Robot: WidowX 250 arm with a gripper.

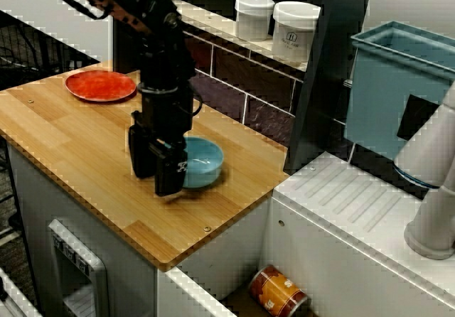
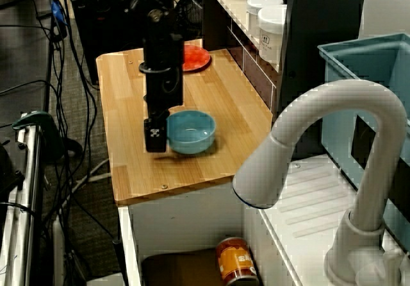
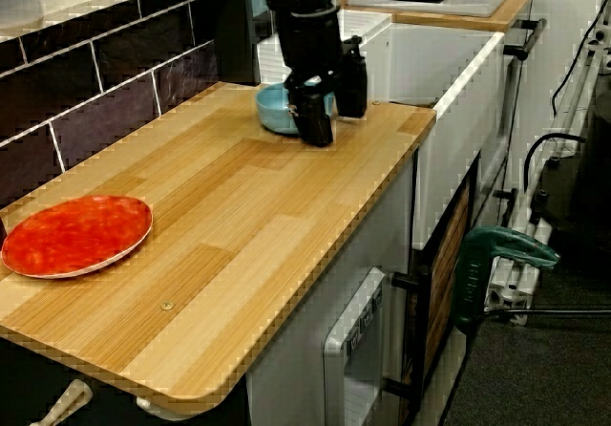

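Standing spread, the black gripper (image 1: 156, 180) has a round light-blue bowl (image 1: 202, 162) just beside it. Only the view from the sink end hides that spread.

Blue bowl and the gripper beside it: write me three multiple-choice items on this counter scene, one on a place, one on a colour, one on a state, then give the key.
1. Where does the bowl stand?
A. in the sink
B. on the wooden counter
C. on the tiled ledge

2. What colour is the plate?
A. green
B. white
C. red

3. How does the gripper stand?
A. open, fingers apart
B. shut on the plate
C. shut on a jar

Key:
1 B: the bowl sits on the planks near the counter's end.
2 C: the plate is red in every view.
3 A: a gap shows between the two black fingers, beside the bowl.
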